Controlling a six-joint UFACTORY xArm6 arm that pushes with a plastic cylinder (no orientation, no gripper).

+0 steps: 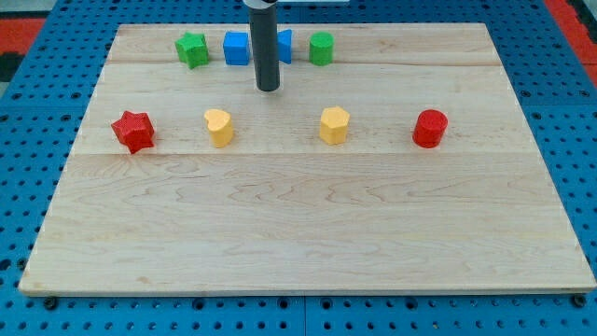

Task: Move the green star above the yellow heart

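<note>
1. Wooden tabletop lies on blue pegboard, its near half bare.
2. Middle row, left to right: red star, yellow heart, yellow hexagon, red cylinder.
3. Far row: green star at the left, just left of the heart's line, then blue cube, another blue block half hidden by the rod, green cylinder.
4. No fingers: my tip sits just nearer than the blue blocks, well right of the green star.

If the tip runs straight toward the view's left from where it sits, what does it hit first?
Judging from one view, nothing: my tip sits between the rows. The green star lies above that line, the yellow heart and red star below it. Depth is uncertain.
</note>
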